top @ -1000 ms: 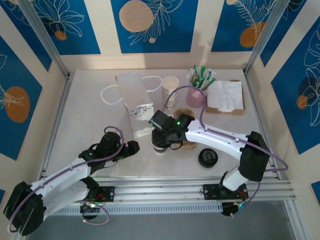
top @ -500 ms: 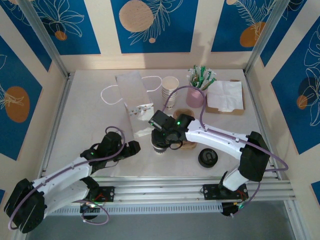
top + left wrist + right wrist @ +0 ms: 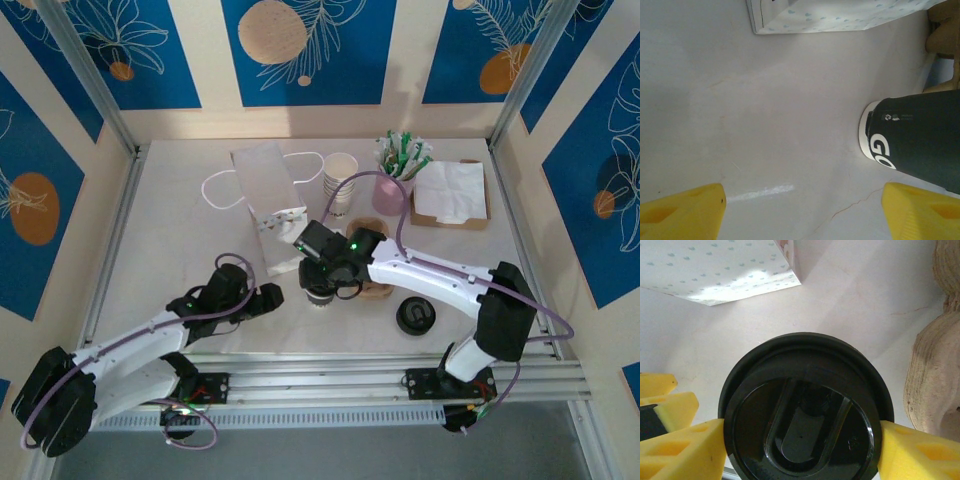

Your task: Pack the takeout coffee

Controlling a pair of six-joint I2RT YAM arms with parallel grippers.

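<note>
Two grippers are shown. The right gripper (image 3: 799, 447) is clamped around the round black plastic lid (image 3: 805, 405) of the dark paper takeout coffee cup (image 3: 916, 145), which stands on the white table (image 3: 765, 125) near the dotted white paper bag (image 3: 715, 270). The left gripper (image 3: 802, 210), spread wide and empty, has been brought closer, likely to help with bagging. "GO" is printed on the cup.

The left end effector (image 3: 800, 216) shows as two yellow fingertips (image 3: 684, 212) in the lower corners, set wide apart with bare white bench (image 3: 765, 110) between them. At the right is the takeout coffee (image 3: 920, 145), dark-walled with white lettering and a white rim. It lies just beyond the right-hand fingertip, not touching it. A speckled white paper bag (image 3: 840, 15) lies along the top edge, beside a tan moulded piece (image 3: 943, 30).
</note>
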